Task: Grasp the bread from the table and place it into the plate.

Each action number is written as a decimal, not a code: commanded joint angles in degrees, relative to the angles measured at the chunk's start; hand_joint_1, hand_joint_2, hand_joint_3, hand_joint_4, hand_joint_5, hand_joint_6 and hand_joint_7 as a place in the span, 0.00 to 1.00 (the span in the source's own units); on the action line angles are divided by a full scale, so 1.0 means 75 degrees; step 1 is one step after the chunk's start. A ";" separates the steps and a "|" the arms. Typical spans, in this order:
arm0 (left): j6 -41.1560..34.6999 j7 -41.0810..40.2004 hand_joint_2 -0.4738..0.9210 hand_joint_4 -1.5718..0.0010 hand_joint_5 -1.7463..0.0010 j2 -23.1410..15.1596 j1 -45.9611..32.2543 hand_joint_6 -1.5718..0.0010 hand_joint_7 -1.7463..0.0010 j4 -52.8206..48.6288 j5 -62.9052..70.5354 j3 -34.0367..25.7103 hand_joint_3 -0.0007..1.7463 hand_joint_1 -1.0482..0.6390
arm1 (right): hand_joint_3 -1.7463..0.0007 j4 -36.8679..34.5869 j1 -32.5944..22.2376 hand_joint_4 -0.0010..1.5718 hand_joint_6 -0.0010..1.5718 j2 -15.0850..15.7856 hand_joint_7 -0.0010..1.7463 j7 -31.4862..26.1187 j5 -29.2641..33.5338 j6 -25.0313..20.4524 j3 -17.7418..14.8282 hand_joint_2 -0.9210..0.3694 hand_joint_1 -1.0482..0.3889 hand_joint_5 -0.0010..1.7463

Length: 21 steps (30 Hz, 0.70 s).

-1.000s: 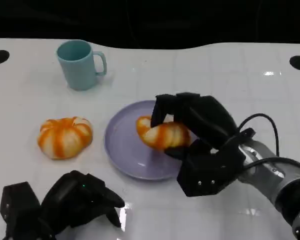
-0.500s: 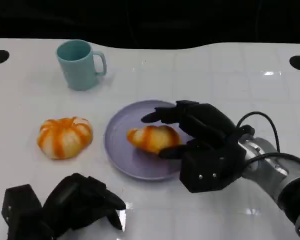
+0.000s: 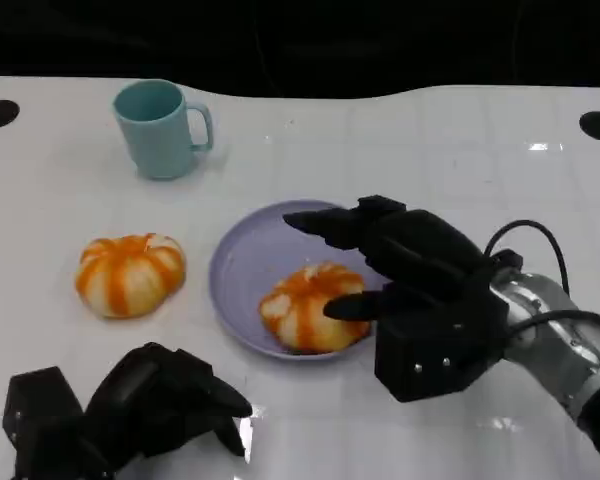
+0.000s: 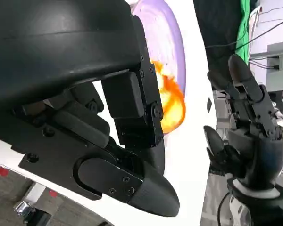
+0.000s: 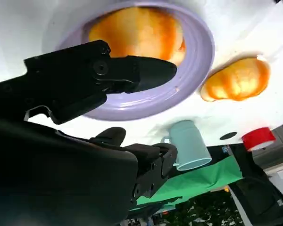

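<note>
Now the bread (image 3: 308,307) sits in the plate (image 3: 242,270), down at the plate's near edge, an orange-striped bun lying free with nothing clamped on it. Just beside the bread, on the plate's right, hangs the right hand (image 3: 380,262), fingers spread wide and reaching out over the plate, holding nothing; one finger points across the plate's far rim, another sits low next to the bread. Left of the plate, a second orange-striped bun (image 3: 130,274) rests on the white table (image 3: 430,150). Beyond the plate, up and to the left, stands a pale teal mug (image 3: 160,128). Nearer than the plate, off to its left, the left hand (image 3: 155,405) lies low on the table, fingers curled in, gripping nothing.
</note>
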<state>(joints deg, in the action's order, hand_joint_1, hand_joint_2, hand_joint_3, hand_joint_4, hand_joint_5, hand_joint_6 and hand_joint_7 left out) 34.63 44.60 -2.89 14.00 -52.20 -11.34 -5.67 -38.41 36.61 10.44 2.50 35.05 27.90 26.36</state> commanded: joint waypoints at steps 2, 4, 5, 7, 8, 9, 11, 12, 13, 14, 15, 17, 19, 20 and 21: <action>0.0066 0.0034 0.94 0.22 0.47 -0.0083 -0.0104 0.00 0.98 0.0045 -0.0108 -0.0050 0.00 0.00 | 0.74 0.0949 -0.0609 0.07 0.13 0.0310 0.07 0.0029 -0.0496 0.0089 -0.0403 0.00 0.16 0.36; 0.0041 0.0000 0.94 0.22 0.47 -0.0095 -0.0113 0.00 0.97 0.0067 -0.0087 -0.0044 0.00 0.00 | 0.75 0.1274 -0.0922 0.12 0.19 0.0316 0.10 -0.0107 -0.0640 0.0183 -0.0541 0.00 0.19 0.39; 0.0032 -0.0023 0.94 0.22 0.47 -0.0102 -0.0113 0.00 0.97 0.0069 -0.0068 -0.0039 0.00 0.00 | 0.75 0.1395 -0.1061 0.14 0.21 0.0317 0.10 -0.0184 -0.0675 0.0245 -0.0588 0.00 0.20 0.40; 0.0037 -0.0075 0.94 0.22 0.47 -0.0113 -0.0118 0.00 0.97 0.0079 -0.0026 -0.0028 0.00 0.00 | 0.75 0.1625 -0.1331 0.19 0.27 0.0328 0.13 -0.0277 -0.0755 0.0365 -0.0692 0.00 0.23 0.43; 0.0020 -0.0072 0.94 0.21 0.47 -0.0114 -0.0117 0.00 0.96 0.0083 -0.0030 -0.0029 0.00 0.00 | 0.76 0.1788 -0.1510 0.22 0.29 0.0350 0.14 -0.0291 -0.0806 0.0399 -0.0758 0.00 0.24 0.44; -0.0004 -0.0050 0.94 0.22 0.46 -0.0114 -0.0114 0.00 0.96 0.0087 -0.0045 -0.0032 0.00 0.00 | 0.76 0.1922 -0.1663 0.23 0.32 0.0364 0.16 -0.0295 -0.0860 0.0428 -0.0820 0.00 0.25 0.50; 0.0007 -0.0021 0.94 0.22 0.46 -0.0110 -0.0115 0.00 0.96 0.0109 -0.0058 -0.0030 0.00 0.00 | 0.78 0.2215 -0.1974 0.25 0.34 0.0425 0.24 -0.0281 -0.0996 0.0512 -0.0950 0.00 0.27 0.63; 0.0028 -0.0019 0.95 0.22 0.47 -0.0108 -0.0116 0.01 0.96 0.0113 -0.0055 -0.0028 0.00 0.00 | 0.80 0.2305 -0.2076 0.27 0.35 0.0439 0.31 -0.0272 -0.1055 0.0556 -0.1000 0.00 0.29 0.69; 0.0055 -0.0024 0.95 0.22 0.47 -0.0104 -0.0120 0.01 0.96 0.0117 -0.0046 -0.0023 0.00 0.00 | 0.81 0.2364 -0.2213 0.29 0.35 0.0459 0.36 -0.0282 -0.1177 0.0689 -0.1081 0.00 0.30 0.74; 0.0064 -0.0026 0.95 0.22 0.47 -0.0098 -0.0123 0.01 0.96 0.0122 -0.0045 -0.0021 0.00 0.00 | 0.82 0.2394 -0.2332 0.31 0.34 0.0470 0.44 -0.0279 -0.1306 0.0811 -0.1159 0.00 0.31 0.81; 0.0059 -0.0030 0.95 0.22 0.47 -0.0092 -0.0125 0.01 0.96 0.0128 -0.0045 -0.0019 0.00 0.00 | 0.82 0.2413 -0.2432 0.33 0.33 0.0490 0.51 -0.0275 -0.1413 0.0908 -0.1225 0.00 0.31 0.87; 0.0048 -0.0035 0.95 0.22 0.47 -0.0086 -0.0127 0.01 0.96 0.0134 -0.0046 -0.0018 0.00 0.00 | 0.82 0.2424 -0.2525 0.35 0.30 0.0505 0.62 -0.0249 -0.1512 0.1007 -0.1297 0.00 0.32 0.95; 0.0017 -0.0062 0.95 0.22 0.47 -0.0083 -0.0107 0.01 0.96 0.0121 -0.0022 -0.0003 0.00 0.00 | 0.81 0.2523 -0.2849 0.39 0.29 0.0583 0.77 -0.0112 -0.1925 0.1236 -0.1471 0.00 0.32 0.98; 0.0020 -0.0090 0.95 0.22 0.47 -0.0088 -0.0098 0.00 0.96 0.0123 0.0012 0.0015 0.00 0.00 | 0.81 0.2580 -0.3022 0.40 0.29 0.0620 0.85 -0.0048 -0.2163 0.1364 -0.1554 0.00 0.32 0.99; 0.0047 -0.0103 0.95 0.22 0.46 -0.0093 -0.0090 0.00 0.97 0.0120 0.0039 0.0030 0.00 0.00 | 0.82 0.2692 -0.3193 0.41 0.29 0.0660 0.89 0.0027 -0.2343 0.1404 -0.1629 0.00 0.33 1.00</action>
<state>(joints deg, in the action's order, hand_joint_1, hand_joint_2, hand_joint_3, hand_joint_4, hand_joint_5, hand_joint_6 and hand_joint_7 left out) 34.59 44.60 -2.75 13.86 -51.39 -11.35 -5.63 -20.27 15.82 13.89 1.51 21.23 36.52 16.13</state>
